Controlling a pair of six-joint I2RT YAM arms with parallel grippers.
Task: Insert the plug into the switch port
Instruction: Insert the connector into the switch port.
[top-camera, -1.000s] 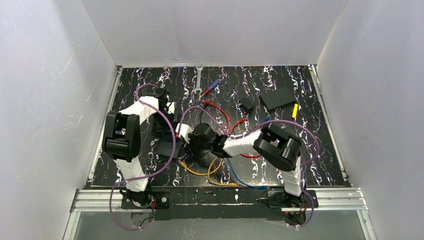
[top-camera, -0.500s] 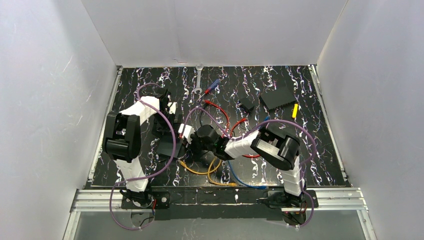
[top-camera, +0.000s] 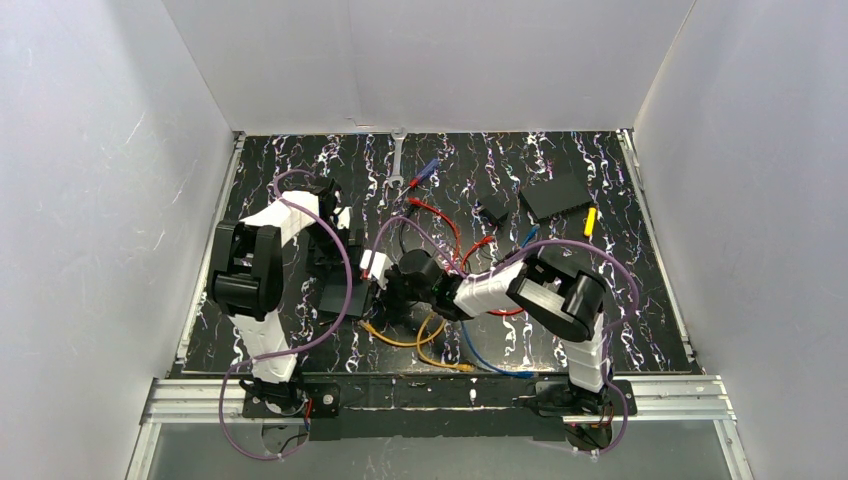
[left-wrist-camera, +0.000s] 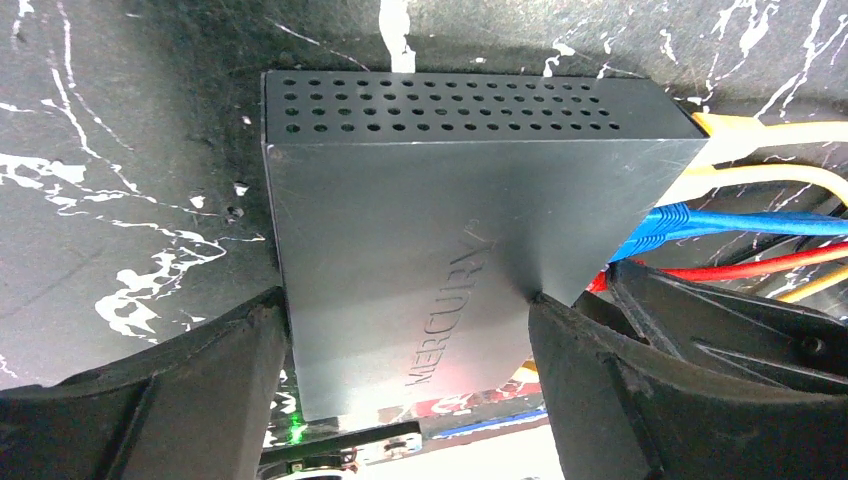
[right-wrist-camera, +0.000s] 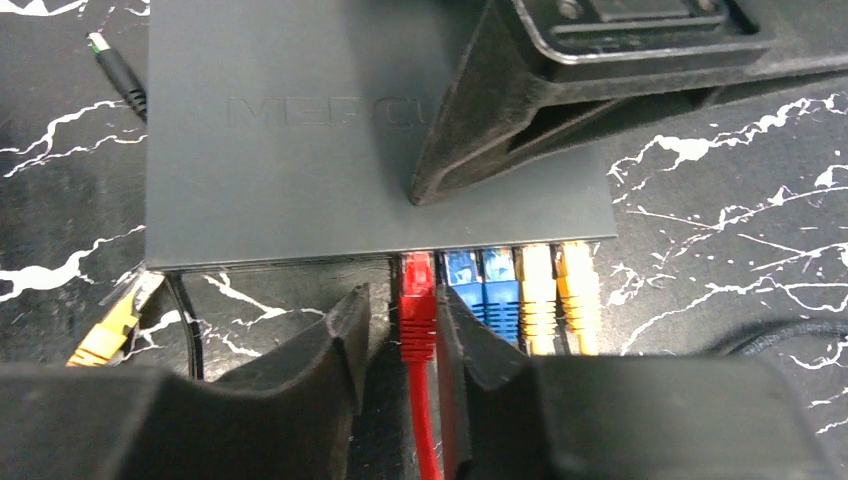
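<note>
The switch (left-wrist-camera: 420, 230) is a flat matte-black box lying on the marbled table, and my left gripper (left-wrist-camera: 405, 308) is open over it. In the right wrist view the switch (right-wrist-camera: 300, 180) shows its socket row, with a left finger (right-wrist-camera: 520, 110) lying over its top. A red plug (right-wrist-camera: 416, 300) sits in a port, beside two blue plugs (right-wrist-camera: 480, 290) and two yellow plugs (right-wrist-camera: 555, 295). My right gripper (right-wrist-camera: 405, 305) straddles the red plug, open, with a gap showing on the plug's left side. From above, both grippers meet at the switch (top-camera: 345, 297).
A plain black slab (top-camera: 557, 196), a yellow piece (top-camera: 590, 220) and a small black block (top-camera: 492, 210) lie at the back right. A wrench (top-camera: 398, 160) lies at the back. A loose yellow plug (right-wrist-camera: 105, 335) and a black barrel plug (right-wrist-camera: 115, 65) lie left of the switch.
My right gripper's jaws have parted and let go of the red plug, which stays in the port. The right forearm has shifted slightly. The left gripper stays over the switch.
</note>
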